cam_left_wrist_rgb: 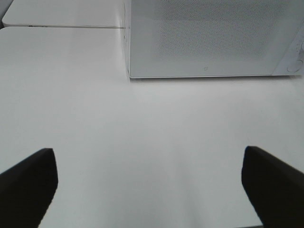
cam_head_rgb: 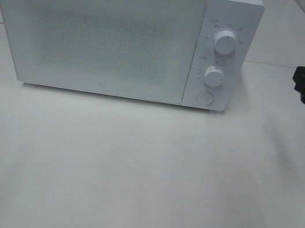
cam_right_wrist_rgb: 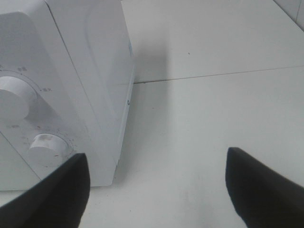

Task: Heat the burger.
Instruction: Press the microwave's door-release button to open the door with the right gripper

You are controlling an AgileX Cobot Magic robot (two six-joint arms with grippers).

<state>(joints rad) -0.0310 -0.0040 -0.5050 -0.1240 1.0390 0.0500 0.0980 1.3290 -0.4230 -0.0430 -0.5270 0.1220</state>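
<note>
Hovering near the knob side of the microwave [cam_head_rgb: 95,34], the right hand [cam_right_wrist_rgb: 159,190] is spread wide and holds nothing. The left hand [cam_left_wrist_rgb: 149,185], even wider and empty, hangs over the tabletop [cam_head_rgb: 130,175] facing the shut door. Where the burger lies, I cannot tell.

White table [cam_head_rgb: 130,175], closed white microwave [cam_head_rgb: 95,34]

Microwave [cam_head_rgb: 118,38]: white casing. Door panel [cam_head_rgb: 97,43]: pale grey-white, with a fine grey dotted mesh at its centre. Upper knob [cam_head_rgb: 225,42] and lower knob [cam_head_rgb: 213,75]: white, ringed by small grey markings. Round button [cam_head_rgb: 204,97]: white. Counter [cam_head_rgb: 142,176]: plain white, thin grey seam lines. Left tool [cam_left_wrist_rgb: 149,187] and right tool [cam_right_wrist_rgb: 156,187]: matt black.
</note>
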